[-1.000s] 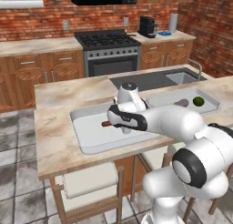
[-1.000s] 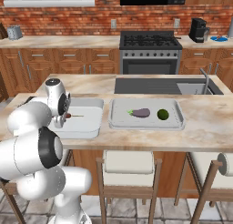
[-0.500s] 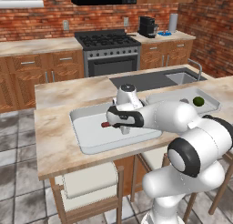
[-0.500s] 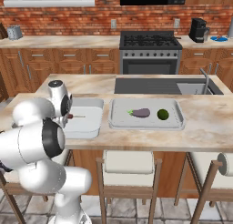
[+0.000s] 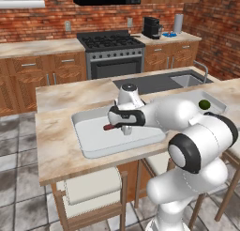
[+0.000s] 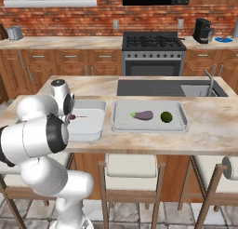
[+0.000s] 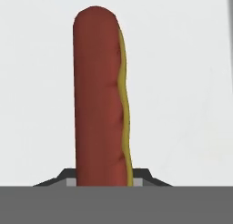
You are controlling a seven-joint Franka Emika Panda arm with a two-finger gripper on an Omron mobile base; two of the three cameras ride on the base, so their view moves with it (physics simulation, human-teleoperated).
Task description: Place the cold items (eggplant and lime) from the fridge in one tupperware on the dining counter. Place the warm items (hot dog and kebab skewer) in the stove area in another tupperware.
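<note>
Nearest us, the white arm's two-finger gripper [image 5: 125, 130] sits low inside the shallow white rectangular tupperware [image 5: 93, 141] on the beige marble dining counter [image 5: 56, 150]. Its jaws stand narrowly apart astride the reddish-brown hot dog with a mustard stripe [image 7: 101, 100]. We cannot tell whether they grip it. Farther along lies a second white tupperware [image 6: 149, 125] holding the dark purple eggplant [image 6: 143, 115] beside the round green lime [image 6: 166, 116].
</note>
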